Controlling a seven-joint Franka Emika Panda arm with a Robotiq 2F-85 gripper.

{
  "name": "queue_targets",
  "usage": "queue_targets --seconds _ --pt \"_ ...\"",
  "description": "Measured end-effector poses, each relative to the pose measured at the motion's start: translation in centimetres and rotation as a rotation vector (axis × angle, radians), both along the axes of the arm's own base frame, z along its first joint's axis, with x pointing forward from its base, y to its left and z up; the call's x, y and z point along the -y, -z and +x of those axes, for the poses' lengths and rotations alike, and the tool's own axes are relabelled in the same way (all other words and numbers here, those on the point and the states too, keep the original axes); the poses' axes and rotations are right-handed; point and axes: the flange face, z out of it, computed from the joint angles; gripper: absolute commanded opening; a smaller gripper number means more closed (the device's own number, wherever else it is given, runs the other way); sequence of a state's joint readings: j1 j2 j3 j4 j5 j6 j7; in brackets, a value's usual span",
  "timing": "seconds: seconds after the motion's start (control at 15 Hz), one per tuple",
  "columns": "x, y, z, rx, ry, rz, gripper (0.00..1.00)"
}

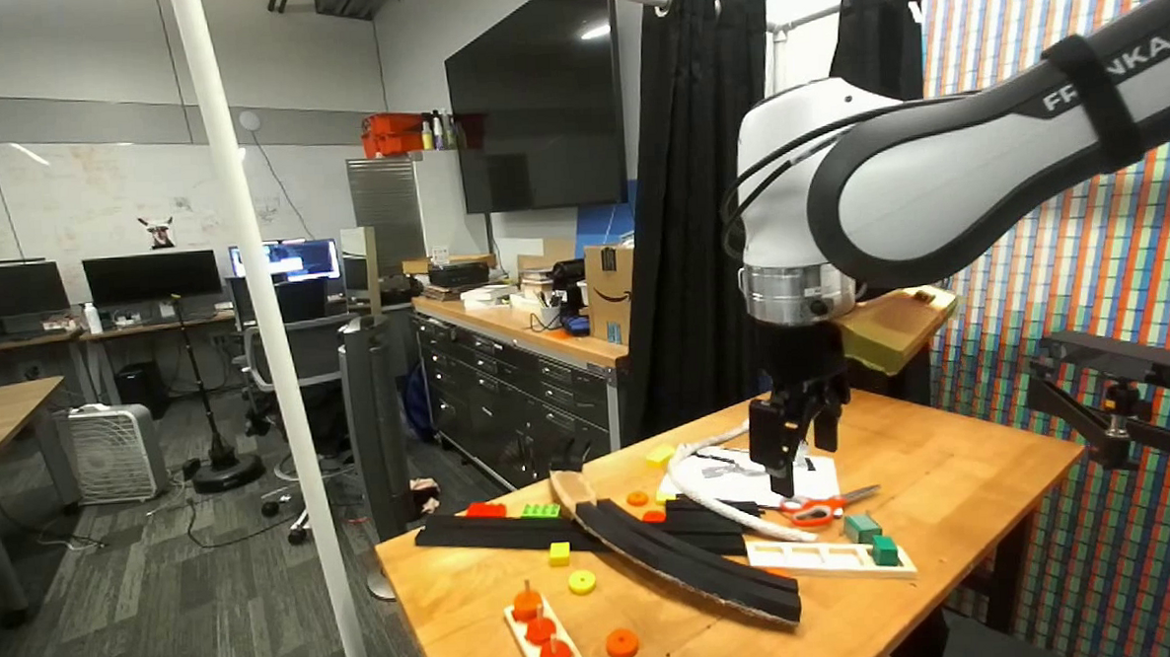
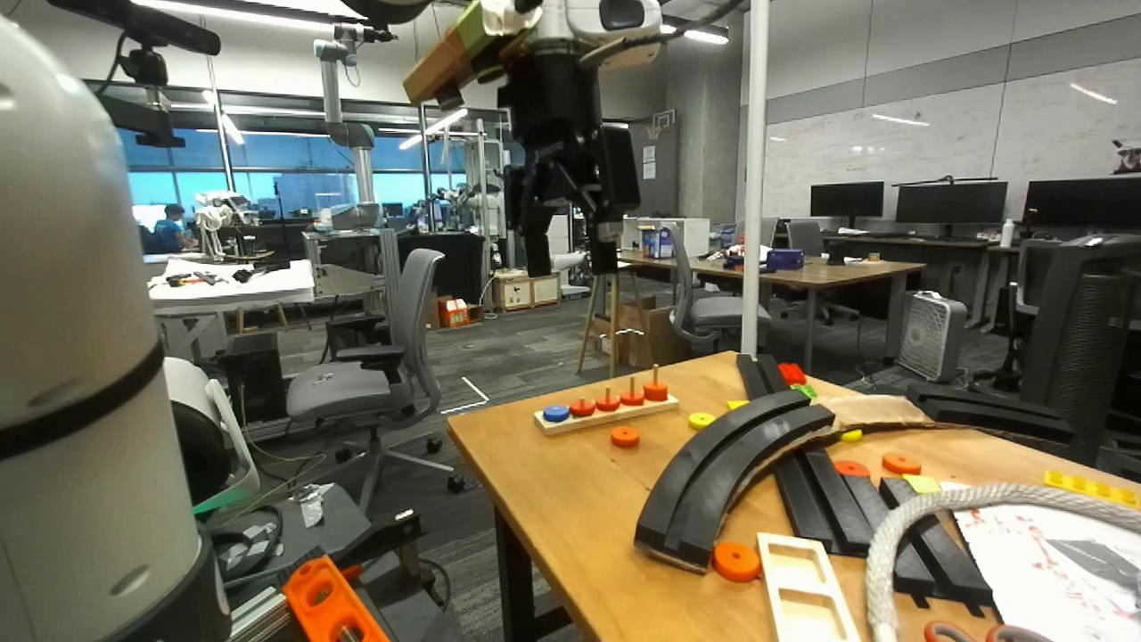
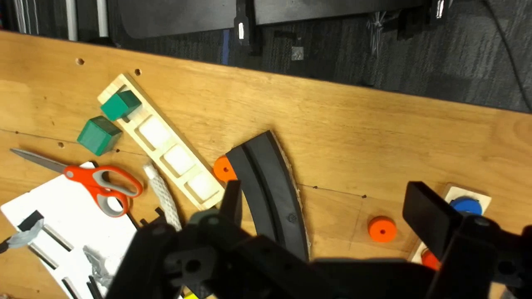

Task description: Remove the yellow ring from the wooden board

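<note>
The yellow ring (image 1: 582, 581) lies flat on the tabletop, beside the black curved track and apart from the wooden board; it also shows in an exterior view (image 2: 701, 420). In the wrist view I cannot make it out. The wooden board (image 1: 526, 647) is a pale peg strip; it also shows in an exterior view (image 2: 611, 416). It carries a blue ring (image 2: 556, 413) and several red and orange rings. My gripper (image 1: 804, 457) is open and empty, raised above the table. In the wrist view its fingers (image 3: 324, 203) are wide apart, with the board partly behind the right finger.
A black curved track (image 1: 694, 561) lies across straight black track. A loose orange ring (image 3: 382, 229) lies near the board. A pale tray (image 3: 166, 147) with square recesses, green blocks (image 3: 99, 135), orange scissors (image 3: 99, 182) and a white rope (image 2: 891, 544) are also on the table.
</note>
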State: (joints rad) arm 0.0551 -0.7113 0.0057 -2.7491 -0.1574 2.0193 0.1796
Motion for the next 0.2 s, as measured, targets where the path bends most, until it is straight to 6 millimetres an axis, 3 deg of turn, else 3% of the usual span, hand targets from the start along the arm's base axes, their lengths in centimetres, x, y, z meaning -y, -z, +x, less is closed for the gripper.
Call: queue_targets --seconds 0.2 --pt "0.03 -1.21 -0.82 0.006 -0.036 0.025 1.0"
